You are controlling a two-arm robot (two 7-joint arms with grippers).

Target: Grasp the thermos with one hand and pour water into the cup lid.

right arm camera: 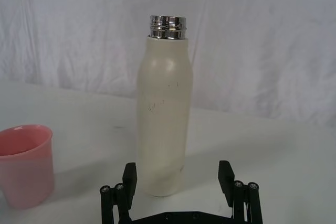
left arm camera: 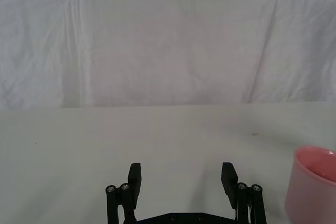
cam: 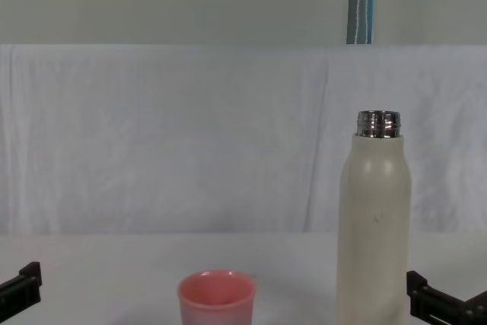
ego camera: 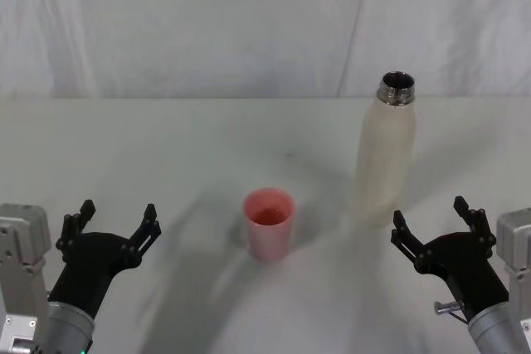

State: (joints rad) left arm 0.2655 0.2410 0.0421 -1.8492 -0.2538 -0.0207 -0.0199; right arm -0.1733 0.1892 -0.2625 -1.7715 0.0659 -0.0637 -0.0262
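Observation:
The thermos [ego camera: 385,149] [right arm camera: 164,119] [cam: 374,222] stands upright on the white table, right of centre, its steel neck uncapped. The pink cup lid [ego camera: 268,222] [left arm camera: 313,184] [right arm camera: 24,163] [cam: 216,297] sits upright near the middle, left of the thermos and apart from it. My right gripper [ego camera: 430,215] [right arm camera: 177,174] is open, low at the front right, just short of the thermos base with nothing between its fingers. At the front left my left gripper [ego camera: 118,210] [left arm camera: 181,176] is open and empty, well to the left of the cup lid.
A white cloth hangs as a backdrop behind the table. A blue-edged vertical pole [cam: 361,1] rises behind the backdrop.

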